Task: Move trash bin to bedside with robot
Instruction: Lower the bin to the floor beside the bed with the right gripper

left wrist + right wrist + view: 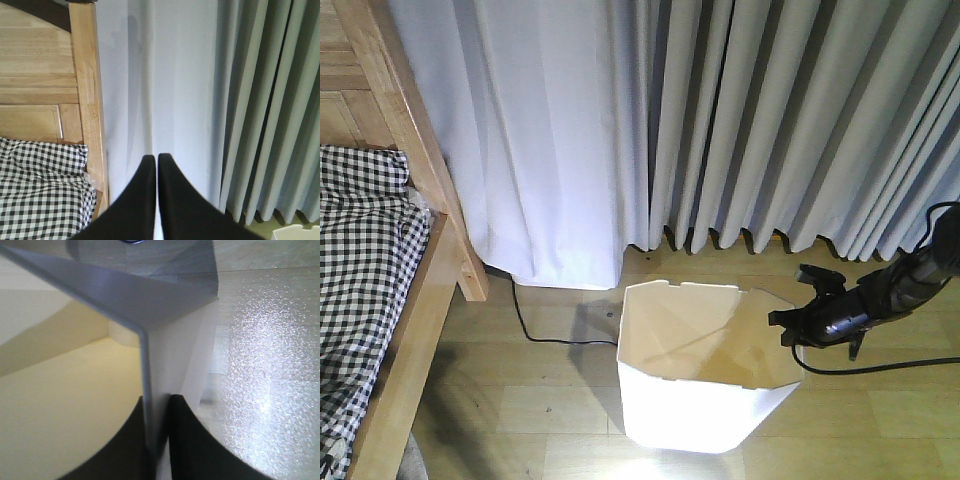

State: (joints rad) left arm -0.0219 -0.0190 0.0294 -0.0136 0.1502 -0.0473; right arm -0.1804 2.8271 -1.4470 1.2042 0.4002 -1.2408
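Now, I see the bed (370,280) at far left, my left hand (156,162) pinched closed on nothing, the trash bin (690,400) on the floor (520,400) right of the bed, my right hand (159,405) clamped on its rim.

Pale grey pleated curtains (250,100) hang beyond the left fingers (140,200); glossy light wooden floor (270,340) gleams right of the right fingers (190,440).

**Slim Black Arm, Tapered Black Fingers**

The right arm (895,285) is seen as a slim black tube with a glossy sheen, ended by a small blocky head, possibly a camera. A thin black cable (880,367) is attached to it. The left gripper (155,157) and right gripper (159,398) are fitted with matte black, tapered fingers.
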